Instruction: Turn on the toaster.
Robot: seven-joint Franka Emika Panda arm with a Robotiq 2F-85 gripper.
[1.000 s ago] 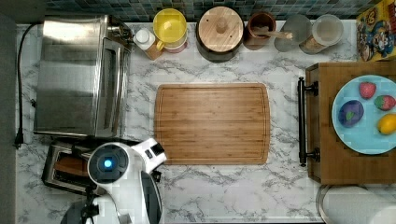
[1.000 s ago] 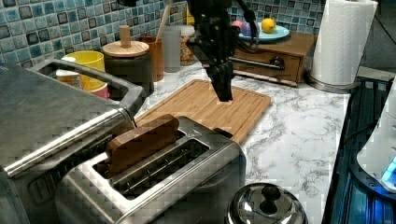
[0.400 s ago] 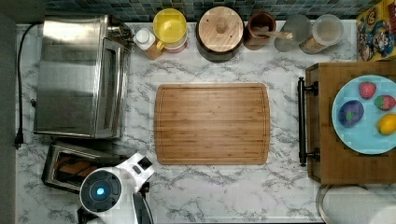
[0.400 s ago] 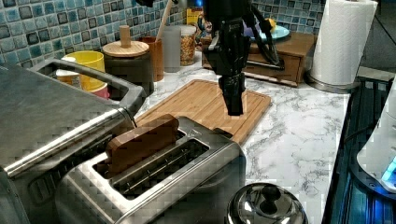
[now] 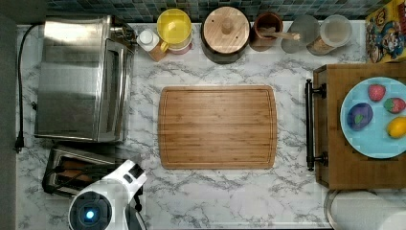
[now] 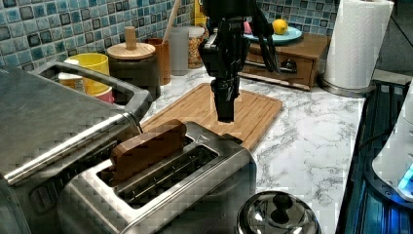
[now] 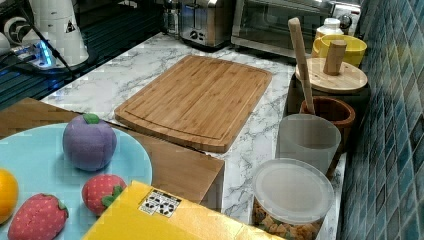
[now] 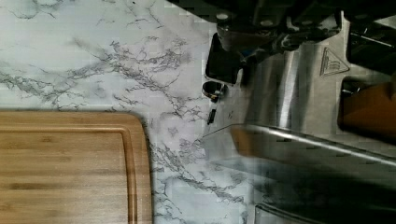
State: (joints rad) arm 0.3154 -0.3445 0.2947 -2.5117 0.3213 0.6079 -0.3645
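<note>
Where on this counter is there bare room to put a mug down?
The cutting board is bare, as is the marble between it and the wooden drawer box, and along the top view's bottom edge. The jars at the back and the toaster corner are crowded.

In the top view I see the toaster (image 5: pixel 72 170) at the counter's lower left, just below the toaster oven (image 5: pixel 79 79). The cutting board (image 5: pixel 218 127) lies to their right, with jars (image 5: pixel 225 31) along the wall above it.

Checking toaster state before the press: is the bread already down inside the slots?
No. In the left view the bread stands well above the slot of the toaster.
</note>
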